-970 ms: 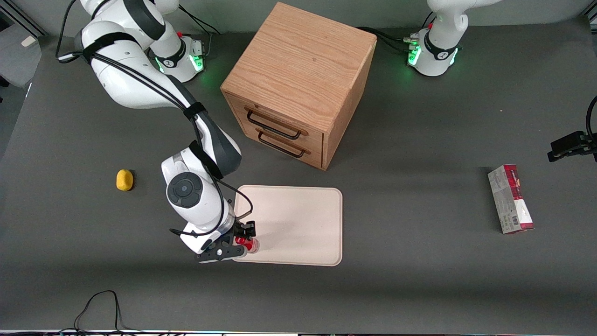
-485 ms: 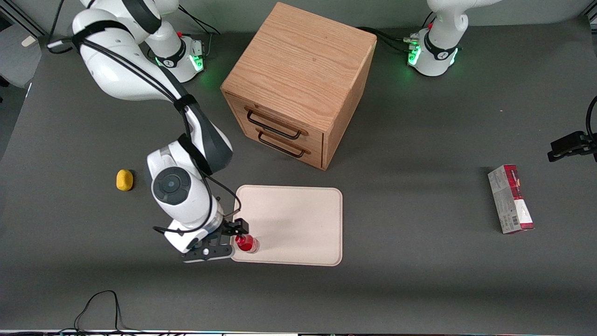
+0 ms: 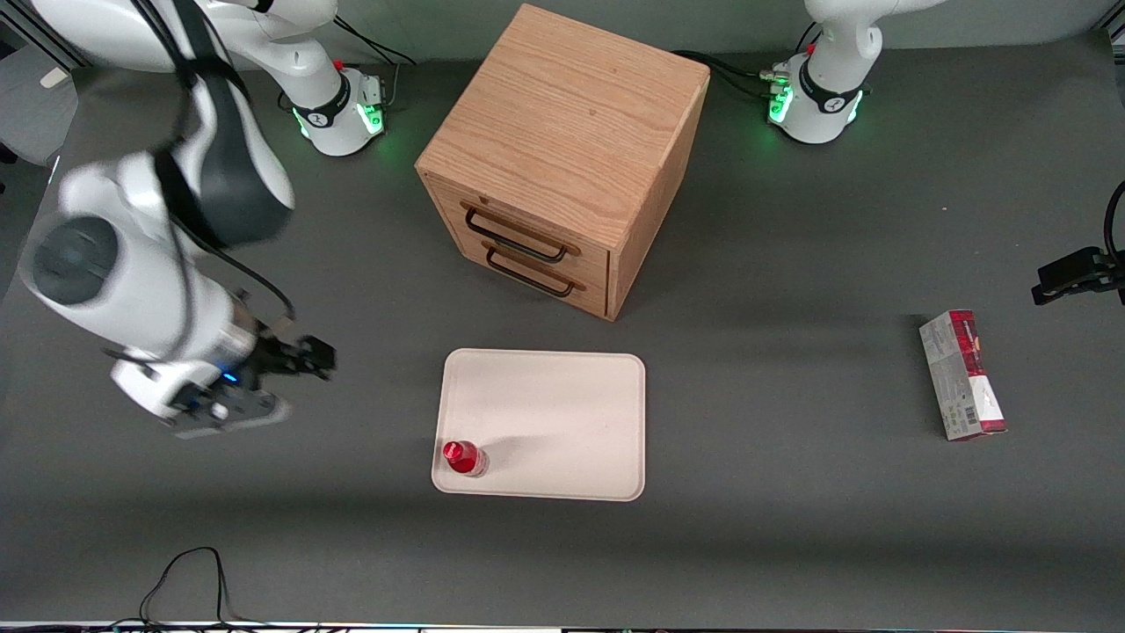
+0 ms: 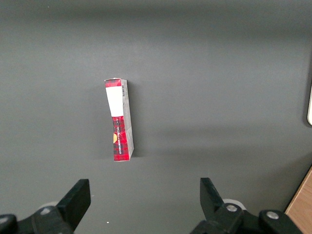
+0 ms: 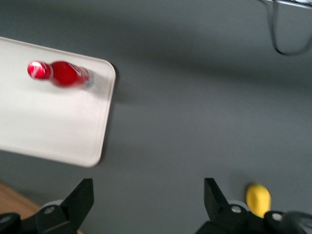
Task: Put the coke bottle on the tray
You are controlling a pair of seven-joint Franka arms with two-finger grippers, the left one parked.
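The small red coke bottle (image 3: pixel 462 457) stands upright on the cream tray (image 3: pixel 562 413), in the tray's corner nearest the front camera on the working arm's side. It also shows in the right wrist view (image 5: pixel 61 73), on the tray (image 5: pixel 48 126) near a rounded corner. My right gripper (image 3: pixel 303 362) is open and empty. It hangs above bare table, well off the tray toward the working arm's end and a little farther from the front camera than the bottle. Nothing lies between its fingers (image 5: pixel 80 197).
A wooden drawer cabinet (image 3: pixel 562 158) with two handles stands farther from the front camera than the tray. A red-and-grey carton (image 3: pixel 962 374) lies toward the parked arm's end, also in the left wrist view (image 4: pixel 119 119). A small yellow lump (image 5: pixel 257 199) lies near my gripper.
My gripper has let go of the bottle and has pulled away from the tray toward the working arm's end, rising. The bottle stays upright on the tray. The arm now hides the yellow lump in the front view.
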